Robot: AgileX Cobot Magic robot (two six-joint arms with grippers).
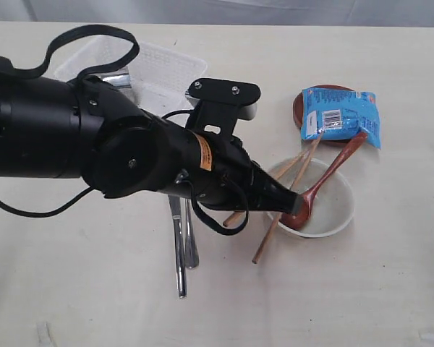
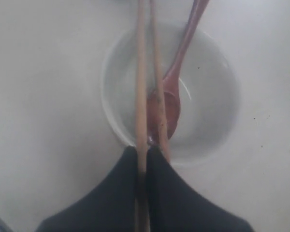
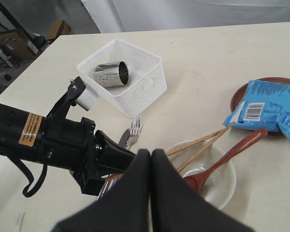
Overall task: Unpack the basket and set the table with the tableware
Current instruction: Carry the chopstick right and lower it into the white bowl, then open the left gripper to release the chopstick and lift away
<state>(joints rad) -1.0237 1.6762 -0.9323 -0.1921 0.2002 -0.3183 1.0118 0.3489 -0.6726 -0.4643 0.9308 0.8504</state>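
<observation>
Table [image 1: 72, 289] of pale cream colour is shown in the exterior view with its far edge at the top, and much bare room is left at the near side and to the right of the bowl. A white basket [image 1: 170, 69] is placed near that far edge, well apart from both grippers. The cream bowl [image 1: 343, 210] is found just beside the left gripper [image 1: 293, 210], whose tips are held well above its rim. A blue packet [image 1: 340, 116] is laid on a small brown plate [image 1: 298, 101] behind the bowl. The wooden spoon [image 1: 333, 173] is rested with its head in the bowl and its handle reaching to the packet. One chopstick is laid across the rim of the bowl, and another is held above the bowl by the left gripper. In the left wrist view the jaws are seen drawn narrow on one chopstick [image 2: 141, 96], while the other is lying just beside it. Knife [image 1: 179, 267] and fork [image 1: 192, 249] are laid side by side, partly covered by the left arm. Only in the right wrist view is the steel cup [image 3: 111, 75] clearly shown, lying on its side in the basket. The right gripper [image 3: 151, 154] is also shown there, with its fingers pressed together and nothing between them.
</observation>
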